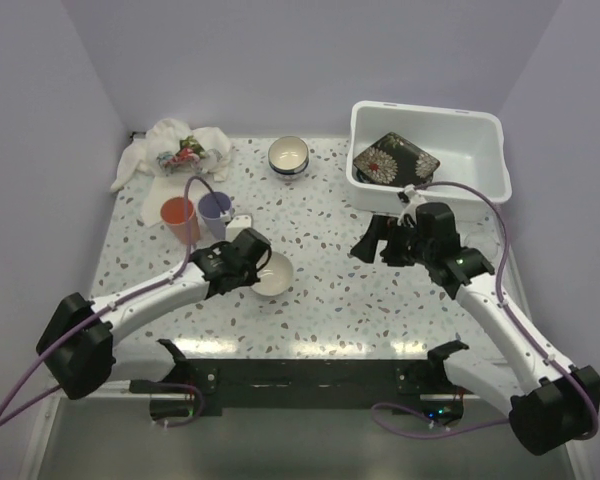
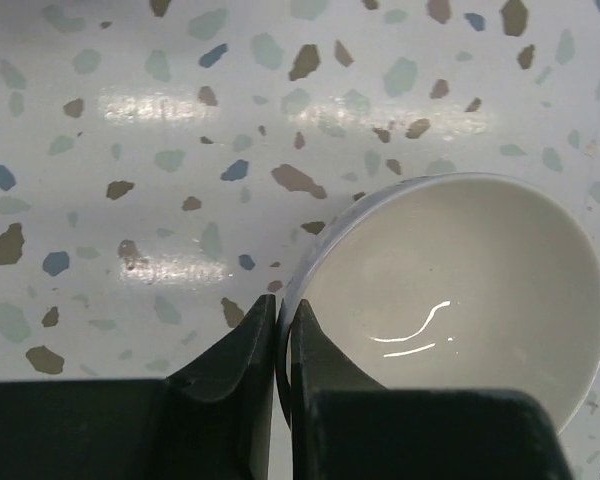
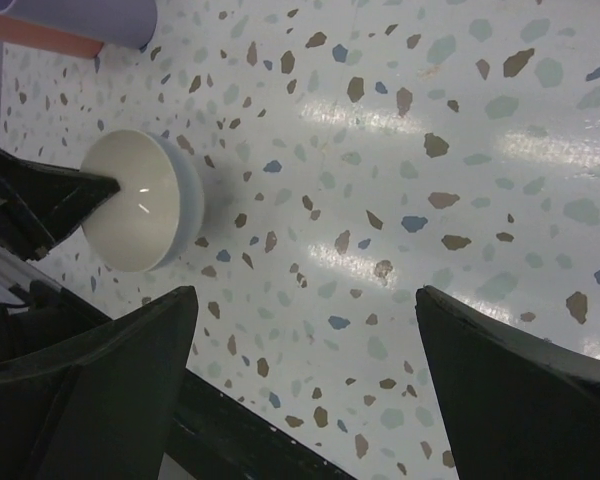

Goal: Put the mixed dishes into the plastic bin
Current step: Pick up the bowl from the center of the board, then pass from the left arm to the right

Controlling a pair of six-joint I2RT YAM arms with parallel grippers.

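My left gripper [image 1: 261, 266] is shut on the rim of a small cream bowl [image 1: 274, 275] at the table's middle left; the left wrist view shows both fingers pinching its rim [image 2: 282, 330], bowl [image 2: 450, 290] to the right. My right gripper [image 1: 378, 243] is open and empty over the table in front of the white plastic bin [image 1: 480, 135]. The bin holds a dark floral square plate [image 1: 395, 160]. An orange cup [image 1: 179, 219] and a purple cup [image 1: 216, 212] stand at the left. A second small bowl [image 1: 288, 155] sits at the back centre. The right wrist view shows the held bowl [image 3: 140, 200].
A white cloth with a red-green print [image 1: 180, 152] lies at the back left corner. A small white part of my left gripper sits beside the purple cup. Lavender walls close the table's back and sides.
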